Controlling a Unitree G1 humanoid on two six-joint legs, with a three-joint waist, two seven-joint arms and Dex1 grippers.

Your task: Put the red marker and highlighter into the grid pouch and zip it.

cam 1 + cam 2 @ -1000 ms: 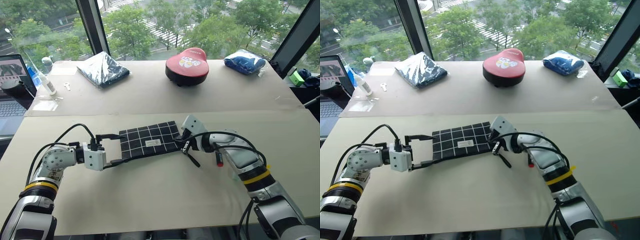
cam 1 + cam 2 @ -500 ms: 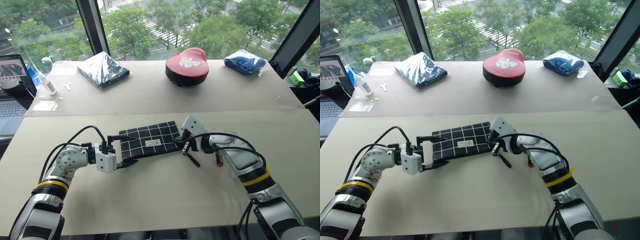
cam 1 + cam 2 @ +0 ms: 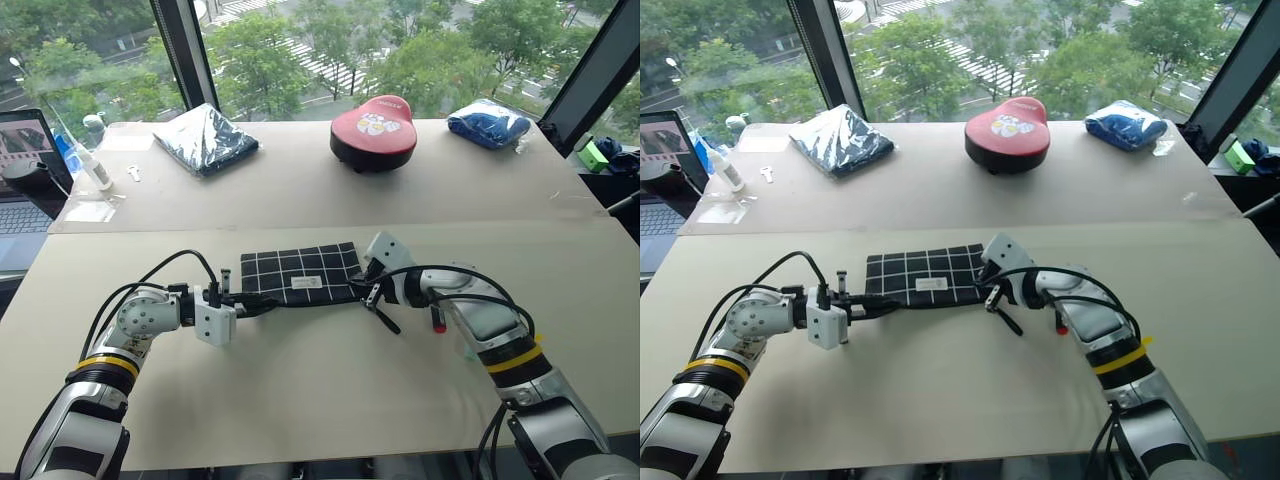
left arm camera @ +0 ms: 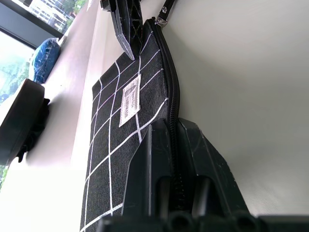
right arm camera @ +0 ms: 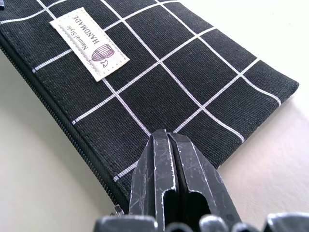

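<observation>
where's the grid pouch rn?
The grid pouch lies flat mid-table in the head views, between the left tool and right tool, each shut on one end.

We read this as upper-floor office or lab room used for testing. Tall window wall with dark frames (image 3: pixel 185 55) behind, treetops and street crossing seen far below. Two plain pale worktops (image 3: pixel 330 375) pushed together. Open laptop (image 3: pixel 25 165) at far left edge. Wrapped dark bundle (image 3: pixel 207 137), red padded case (image 3: pixel 375 130), blue bagged item (image 3: pixel 489 123) laid out along back worktop.
</observation>
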